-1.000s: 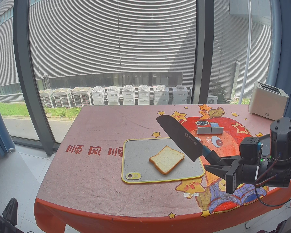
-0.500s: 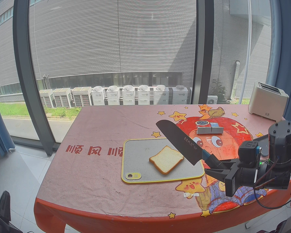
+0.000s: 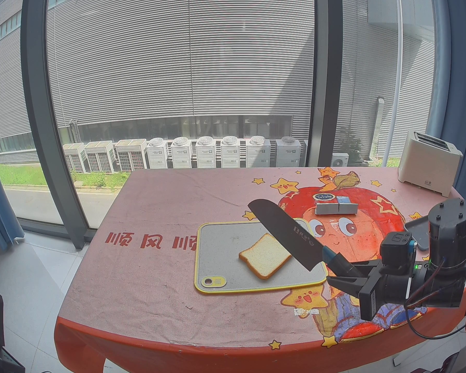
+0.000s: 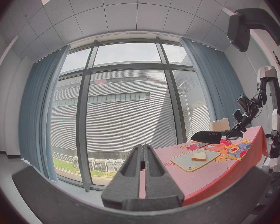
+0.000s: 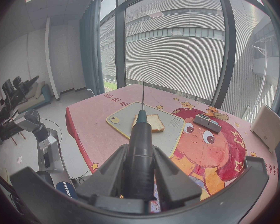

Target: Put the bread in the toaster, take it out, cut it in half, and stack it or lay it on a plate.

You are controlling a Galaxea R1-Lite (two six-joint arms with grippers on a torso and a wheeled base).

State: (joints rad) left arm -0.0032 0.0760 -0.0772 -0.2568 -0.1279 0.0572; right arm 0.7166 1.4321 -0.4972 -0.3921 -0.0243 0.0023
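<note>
Room: big window (image 3: pixel 191 53) behind, blue curtains at the sides.
Table (image 3: pixel 155 296): pink cartoon cloth, set right by the window.
Board (image 3: pixel 220 244): grey w/ yellow rim, mid table, nr front edge.
Bread (image 3: pixel 265 255): one whole slice, uncut, flat on board, a bit right of board ctr.
Toaster (image 3: pixel 428 160): white, far right corner of table, well apart from bread.
Knife (image 3: pixel 292 234): dark blade in the air over board's right side, above bread, not touching; tip points to far edge.
R gripper (image 3: pixel 349 275): clamped on knife handle, over table's right front part.
L gripper (image 4: pixel 143 150): fingers pressed together; low, well off table's left edge.
Grey block (image 3: pixel 336 205): on table btwn board and toaster.
</note>
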